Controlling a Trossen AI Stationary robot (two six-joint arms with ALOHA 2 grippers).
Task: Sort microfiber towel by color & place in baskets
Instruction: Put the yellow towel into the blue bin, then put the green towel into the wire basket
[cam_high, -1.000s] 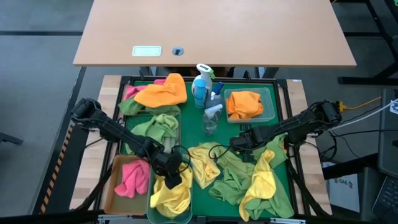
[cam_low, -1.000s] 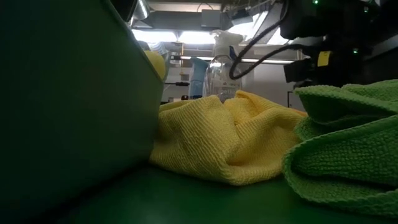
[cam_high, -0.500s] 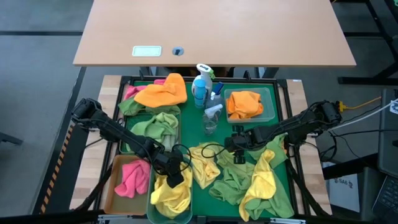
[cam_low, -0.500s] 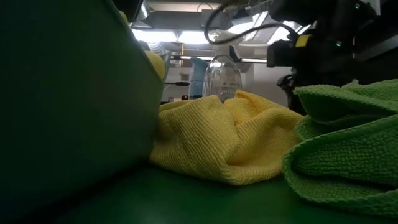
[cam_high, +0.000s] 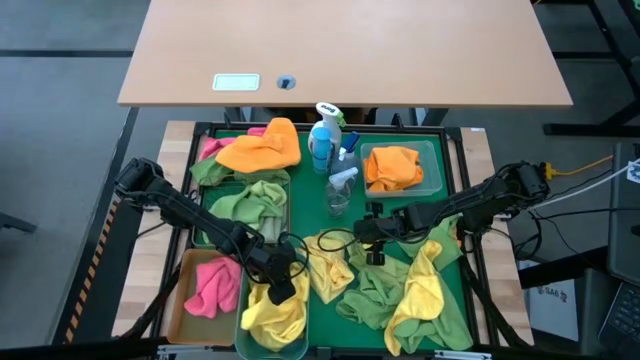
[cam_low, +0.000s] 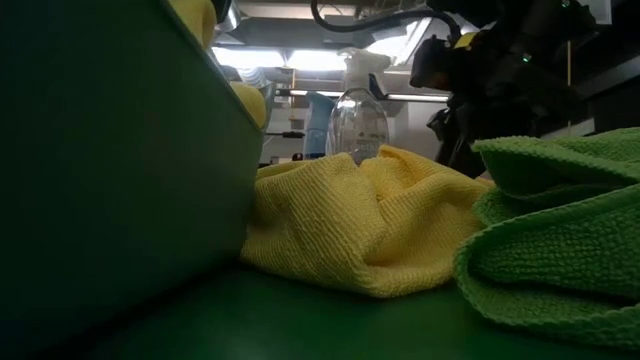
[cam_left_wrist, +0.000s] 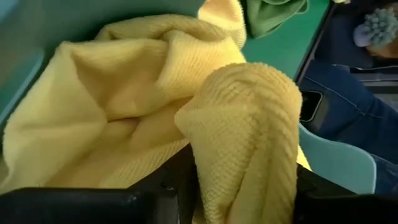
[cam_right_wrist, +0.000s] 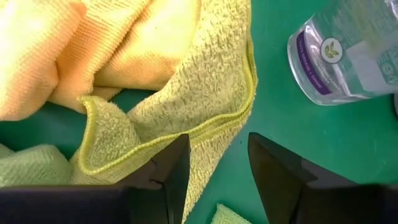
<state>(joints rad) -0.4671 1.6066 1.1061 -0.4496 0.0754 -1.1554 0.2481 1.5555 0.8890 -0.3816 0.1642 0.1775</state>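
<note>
My left gripper (cam_high: 283, 290) is over the teal basket (cam_high: 300, 335), shut on a yellow towel (cam_left_wrist: 242, 118) among the yellow towels lying in it. My right gripper (cam_high: 364, 240) is open and hangs low over the green tray. Its fingers stand above the hem of a yellow-green towel (cam_right_wrist: 186, 106) without touching it. Loose yellow (cam_high: 325, 262) and green towels (cam_high: 375, 288) lie heaped on the tray. The amber-tan basket (cam_high: 182, 290) holds a pink towel, the wire-mesh basket (cam_high: 286, 205) green ones, and the clear basket (cam_high: 432, 165) an orange one. My left gripper pinches a thick rolled fold of the yellow towel (cam_left_wrist: 249, 143) between its two fingers (cam_left_wrist: 177, 183), several layers together. It comes at the fold from above, slanting. The rest of the towel (cam_left_wrist: 106, 93) lies slack on the other yellow cloth inside the teal basket.
A clear spray bottle (cam_high: 338, 190) and a blue one (cam_high: 322, 135) stand mid-tray, just beyond my right gripper (cam_right_wrist: 214, 165). An orange towel (cam_high: 262, 148) and a pink one lie on the tray's far left. The teal basket's wall (cam_low: 110, 170) fills the left of the low view.
My right gripper has moved toward the table's left, to above the middle of the towel heap, still open. My left gripper has stayed over the teal basket. In the low view a bit of yellow cloth now shows above the basket's wall.
</note>
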